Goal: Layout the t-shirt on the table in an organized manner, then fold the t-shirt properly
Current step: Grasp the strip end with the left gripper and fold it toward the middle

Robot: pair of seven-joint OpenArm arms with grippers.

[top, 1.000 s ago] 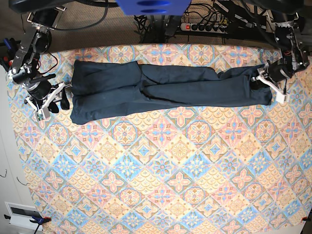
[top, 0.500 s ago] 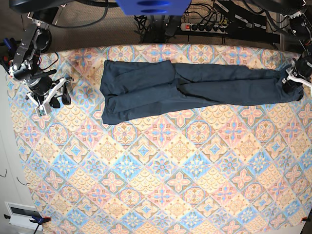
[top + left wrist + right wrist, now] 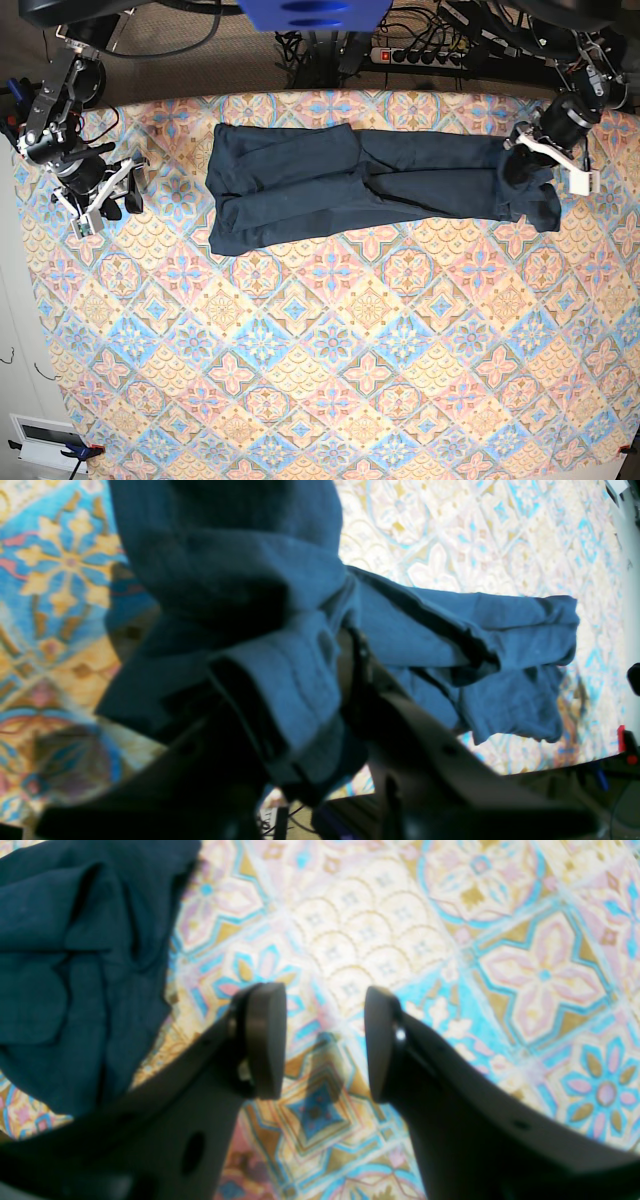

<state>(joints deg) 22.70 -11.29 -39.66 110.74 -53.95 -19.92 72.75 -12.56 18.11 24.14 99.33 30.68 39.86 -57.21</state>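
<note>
Right gripper (image 3: 325, 1040) agape, seemingly empty; t-shirt (image 3: 360, 185) in left gripper (image 3: 320, 690).

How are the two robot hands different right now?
The left gripper has its jaws shut on the t-shirt; the right gripper has open jaws holding nothing. The left one lifts the shirt's end off the table; the right one hangs beside the other end, not touching it. Both are dark.

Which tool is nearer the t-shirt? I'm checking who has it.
Left. The left tool is shut on the t-shirt at its end; the right tool hangs open beside the other end, apart.
</note>
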